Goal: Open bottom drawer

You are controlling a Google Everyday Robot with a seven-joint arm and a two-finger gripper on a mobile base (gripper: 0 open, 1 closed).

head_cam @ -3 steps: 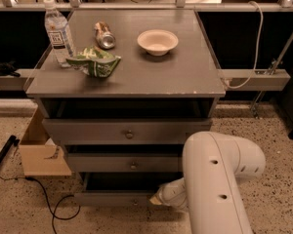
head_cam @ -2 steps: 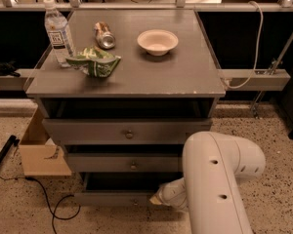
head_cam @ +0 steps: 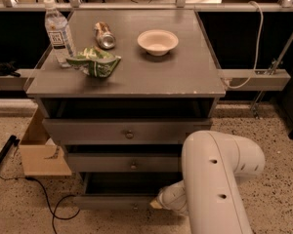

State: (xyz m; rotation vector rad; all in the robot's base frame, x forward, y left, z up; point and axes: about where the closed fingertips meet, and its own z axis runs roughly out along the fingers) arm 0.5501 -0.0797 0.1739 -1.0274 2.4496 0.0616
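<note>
The bottom drawer (head_cam: 112, 202) is the lowest and narrowest grey front of the cabinet, with a small round knob (head_cam: 135, 207) at its centre. A dark gap shows above its front. My gripper (head_cam: 158, 204) is low down at the right end of this drawer front, just right of the knob. The big white arm link (head_cam: 212, 179) rises in front of the cabinet's right side and hides the drawer's right end.
The mid drawer (head_cam: 122, 163) and top drawer (head_cam: 122, 130) are above. On the cabinet top (head_cam: 185, 77) stand a water bottle (head_cam: 58, 33), a can (head_cam: 104, 35), a green chip bag (head_cam: 95, 62) and a white bowl (head_cam: 157, 41). A cardboard box (head_cam: 41, 152) and a cable (head_cam: 49, 199) lie on the left floor.
</note>
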